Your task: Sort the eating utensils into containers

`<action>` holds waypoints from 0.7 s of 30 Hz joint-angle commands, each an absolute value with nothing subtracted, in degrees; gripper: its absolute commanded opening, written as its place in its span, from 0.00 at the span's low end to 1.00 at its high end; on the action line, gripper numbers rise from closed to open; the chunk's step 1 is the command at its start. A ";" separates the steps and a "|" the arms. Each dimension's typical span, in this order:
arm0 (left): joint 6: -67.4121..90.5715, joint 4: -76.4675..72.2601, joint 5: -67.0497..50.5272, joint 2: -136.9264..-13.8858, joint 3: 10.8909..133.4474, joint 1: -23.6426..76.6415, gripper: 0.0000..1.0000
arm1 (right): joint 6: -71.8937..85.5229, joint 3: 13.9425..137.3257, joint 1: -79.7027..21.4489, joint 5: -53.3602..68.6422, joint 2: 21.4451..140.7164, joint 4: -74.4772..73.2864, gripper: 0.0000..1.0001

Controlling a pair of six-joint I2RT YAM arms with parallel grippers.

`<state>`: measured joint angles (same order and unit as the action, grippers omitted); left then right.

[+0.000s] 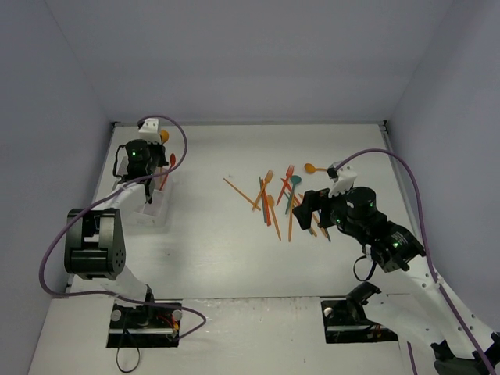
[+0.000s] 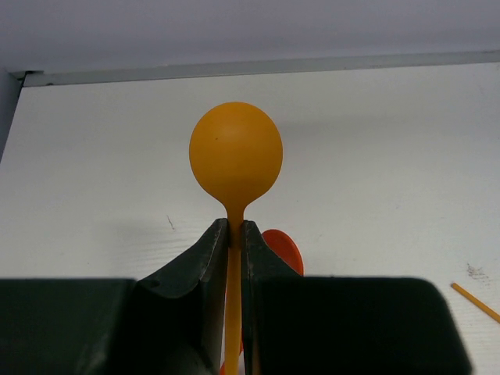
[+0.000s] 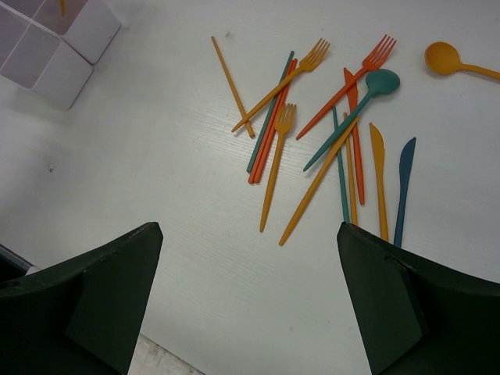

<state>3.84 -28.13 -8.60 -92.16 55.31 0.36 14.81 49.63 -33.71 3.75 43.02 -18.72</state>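
While the left gripper (image 2: 234,234) stays out of the pile, it's clamped tight on the thin handle of the round-bowled orange plastic spoon (image 2: 236,152), just under the neck. The spoon stands upright, bowl up, over the white translucent compartment box (image 1: 156,215) at far left, prob. so the handle can drop straight into a cell. Just behind it a red plastic spoon (image 2: 285,248) stands in the box.

Over at the right gripper (image 3: 250,266), jaws are wide apart w/ nothing held. It hovers above the loose pile of orange, red & teal plastic utensils (image 3: 328,133) mid white tabletop (image 1: 203,250), well apart from the box; looks staged for a next pick.

Hard to tell: the spoon's lower handle & which cell it's over are hidden by the fingers (image 2: 195,266). Pile overlaps, so no sure count.
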 commanded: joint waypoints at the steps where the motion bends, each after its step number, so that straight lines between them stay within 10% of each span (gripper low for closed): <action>1: 4.41 -34.73 -7.50 -91.76 54.70 0.35 0.02 | 14.95 49.54 -33.49 3.25 42.52 -16.70 0.93; 21: 5.13 -36.12 -4.99 -88.86 47.55 0.28 0.29 | 16.56 47.44 -33.49 3.28 39.53 -16.96 0.93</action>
<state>4.18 -31.18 -5.43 -92.86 47.39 0.34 15.52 47.74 -33.71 3.70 40.39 -19.00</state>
